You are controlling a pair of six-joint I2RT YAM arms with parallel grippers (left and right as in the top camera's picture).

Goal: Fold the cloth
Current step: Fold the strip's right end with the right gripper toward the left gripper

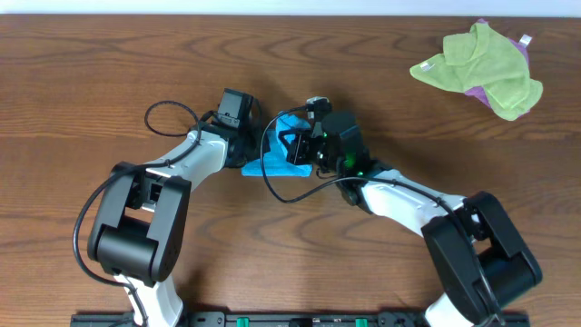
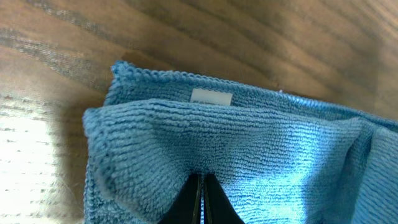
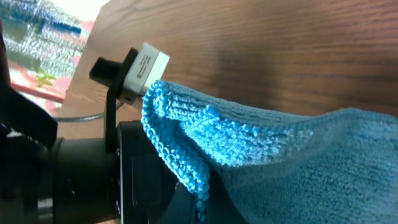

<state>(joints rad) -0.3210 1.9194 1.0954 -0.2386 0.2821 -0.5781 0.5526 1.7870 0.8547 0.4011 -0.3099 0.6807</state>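
Observation:
The sky-blue cloth [image 1: 277, 150] lies bunched at the table's middle, between both grippers. In the left wrist view the cloth [image 2: 249, 143] fills the lower right of the frame, its white tag [image 2: 211, 98] near the far hem. My left gripper [image 2: 203, 186] is shut, its black fingertips pinching a fold of the cloth. My right gripper [image 3: 202, 199] is shut on a stitched edge of the cloth [image 3: 261, 149], which drapes over the fingers. In the overhead view the left gripper [image 1: 247, 145] and right gripper [image 1: 304, 145] meet over the cloth and hide most of it.
A yellow-green cloth [image 1: 481, 68] lies crumpled at the far right, with a bit of purple cloth [image 1: 476, 91] under it. The left arm's wrist camera [image 3: 140, 68] shows close in the right wrist view. Black cables loop near both arms.

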